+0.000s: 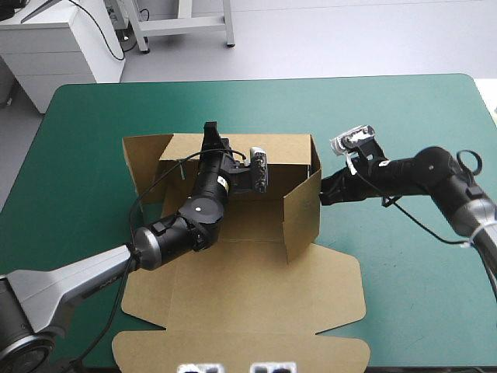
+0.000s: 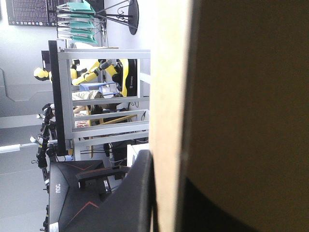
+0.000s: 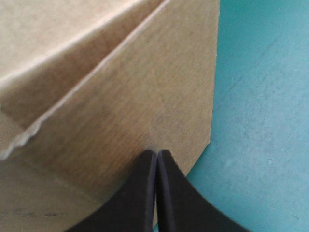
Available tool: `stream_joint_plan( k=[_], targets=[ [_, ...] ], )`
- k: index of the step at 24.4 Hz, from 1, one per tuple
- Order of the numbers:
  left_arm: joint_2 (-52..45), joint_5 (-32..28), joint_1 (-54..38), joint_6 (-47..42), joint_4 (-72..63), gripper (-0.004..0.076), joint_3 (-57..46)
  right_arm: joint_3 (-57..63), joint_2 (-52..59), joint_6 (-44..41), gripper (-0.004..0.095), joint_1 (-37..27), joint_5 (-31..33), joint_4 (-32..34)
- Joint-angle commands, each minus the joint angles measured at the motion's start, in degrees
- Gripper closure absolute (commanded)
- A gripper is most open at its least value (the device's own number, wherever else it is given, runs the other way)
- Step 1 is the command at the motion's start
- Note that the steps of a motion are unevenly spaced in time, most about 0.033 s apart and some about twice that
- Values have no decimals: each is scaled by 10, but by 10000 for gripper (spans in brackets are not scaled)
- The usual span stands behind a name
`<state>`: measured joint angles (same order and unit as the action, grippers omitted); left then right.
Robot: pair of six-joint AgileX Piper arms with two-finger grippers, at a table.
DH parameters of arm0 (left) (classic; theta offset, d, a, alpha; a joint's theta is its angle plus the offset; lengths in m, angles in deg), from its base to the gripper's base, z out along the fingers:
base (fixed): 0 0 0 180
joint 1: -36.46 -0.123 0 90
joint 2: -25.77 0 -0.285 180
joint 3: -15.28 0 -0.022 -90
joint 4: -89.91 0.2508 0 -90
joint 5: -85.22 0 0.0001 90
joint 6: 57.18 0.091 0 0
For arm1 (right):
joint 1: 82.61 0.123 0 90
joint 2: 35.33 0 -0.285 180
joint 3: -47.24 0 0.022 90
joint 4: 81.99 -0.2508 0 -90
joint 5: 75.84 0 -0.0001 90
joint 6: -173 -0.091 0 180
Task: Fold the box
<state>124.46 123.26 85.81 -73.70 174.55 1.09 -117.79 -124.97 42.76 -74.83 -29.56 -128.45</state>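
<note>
The brown box (image 1: 248,295) lies in the middle of the table, with its back wall (image 1: 283,148) and right wall (image 1: 303,214) raised and the lid panel flat toward the front edge. A side flap (image 1: 146,155) sticks out at the back left. My left gripper (image 1: 210,130) reaches over from inside and is shut on the back wall's top edge. In the left wrist view the board's pale edge (image 2: 169,96) runs between the fingers of the left gripper (image 2: 169,169). My right gripper (image 1: 324,190) is shut, its tip (image 3: 157,153) touching the outside of the right wall (image 3: 145,96).
The teal-green cover (image 1: 419,287) shows all around the box, widest on the right. The lid's front flap (image 1: 233,353) reaches close to the table's near edge.
</note>
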Motion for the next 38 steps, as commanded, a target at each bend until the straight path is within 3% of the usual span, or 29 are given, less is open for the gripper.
stream_joint_plan(
  k=[1,5,8,10,15,18,19,21,25,27,30,34,38],
  targets=[
    [-21,10,-1,-11,20,732,14,53,61,130,925,-1,-79,-114],
    [-21,5,-1,-11,20,732,14,141,96,276,926,-1,-146,-247],
    [-21,-2,-1,-11,20,732,14,190,103,394,926,-1,-162,-361],
    [-21,-5,-1,-11,20,732,14,208,103,430,926,-1,-160,-387],
    [-21,-5,-1,-11,20,732,14,215,103,445,880,-1,-136,-371],
    [-21,-5,-1,-11,20,732,14,215,103,446,721,-1,-110,-368],
    [-21,-5,-1,-10,20,732,14,215,103,446,604,-1,-96,-368],
    [-21,-5,-1,-10,20,732,14,215,103,446,485,-1,-86,-368],
    [-21,-5,-1,20,20,731,14,215,103,466,453,-1,-47,-366],
    [-21,-6,-1,22,22,731,14,215,103,471,378,-1,-39,-367],
    [-21,-14,-1,21,22,731,14,215,86,471,147,0,-59,-388],
    [-21,-18,-1,22,22,731,14,189,42,485,129,42,-105,-398],
    [-21,-21,-1,16,21,731,14,158,25,469,130,107,-236,-375]
  ],
)
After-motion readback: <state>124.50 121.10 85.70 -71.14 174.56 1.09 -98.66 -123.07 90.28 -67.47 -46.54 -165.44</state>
